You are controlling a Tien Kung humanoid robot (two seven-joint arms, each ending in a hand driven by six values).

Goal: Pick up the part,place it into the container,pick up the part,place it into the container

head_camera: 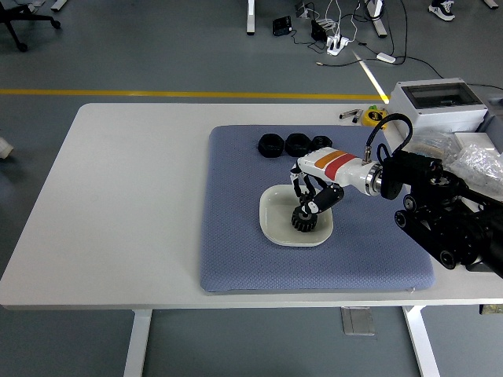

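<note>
One gear (302,220) already lies in the white dish (275,224) on the blue mat (236,236). The right hand (313,196) hangs just above it, fingers curled; whether they hold a part I cannot tell. Behind, three black parts (284,144) wait unpicked.

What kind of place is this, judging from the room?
Probably a robotics lab or workshop: a grey floor with a yellow line, cables and a power strip lying on it, and a white table with a grey box.
</note>
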